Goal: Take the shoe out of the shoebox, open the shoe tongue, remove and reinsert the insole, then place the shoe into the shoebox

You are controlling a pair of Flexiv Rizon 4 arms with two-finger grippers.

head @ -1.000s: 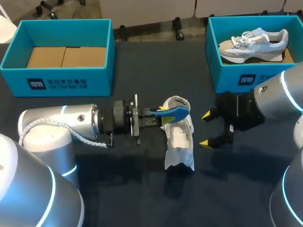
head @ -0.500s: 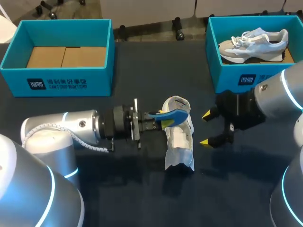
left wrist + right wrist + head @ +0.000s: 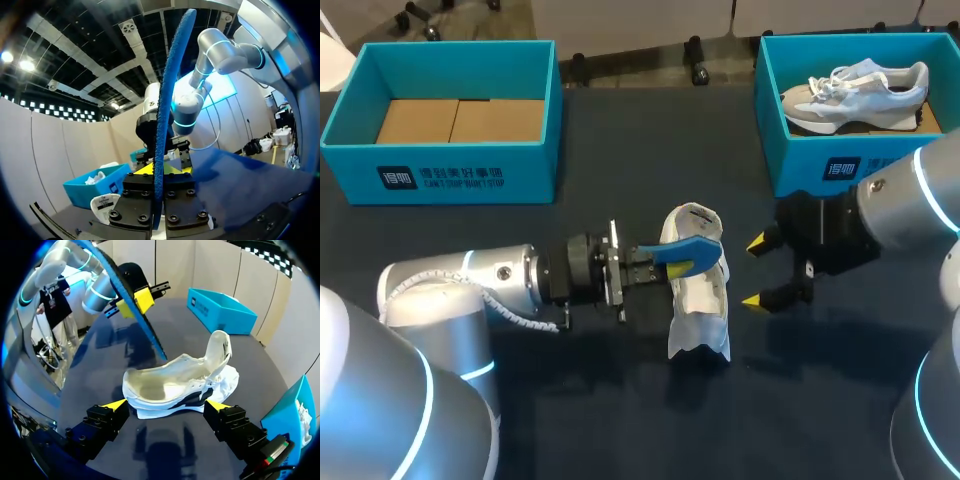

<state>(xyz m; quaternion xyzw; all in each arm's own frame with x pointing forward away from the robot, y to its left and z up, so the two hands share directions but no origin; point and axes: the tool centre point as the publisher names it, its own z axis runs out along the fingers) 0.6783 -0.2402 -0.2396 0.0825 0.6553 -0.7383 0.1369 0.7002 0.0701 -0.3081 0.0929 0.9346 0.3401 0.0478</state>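
A white shoe (image 3: 700,300) stands on the dark table near the middle, its tongue (image 3: 221,351) lifted and its inside showing. My left gripper (image 3: 658,266) is shut on a blue insole (image 3: 688,250), held on edge across the shoe's opening. In the left wrist view the insole (image 3: 167,110) rises from between the fingers of the left gripper (image 3: 160,171). My right gripper (image 3: 756,272) stands open just right of the shoe, not touching it. In the right wrist view the shoe (image 3: 175,385) lies just ahead of the right gripper (image 3: 166,406), with the insole (image 3: 131,297) above it.
A teal shoebox (image 3: 535,130) with a bare cardboard floor stands at the back left. Another teal shoebox (image 3: 820,150) at the back right holds a second pale shoe (image 3: 855,90). The dark tabletop (image 3: 620,420) lies bare toward the front.
My left gripper has carried the blue insole to the right and a little nearer, so that it now lies lower across the shoe. The right arm and the shoe have stayed put.
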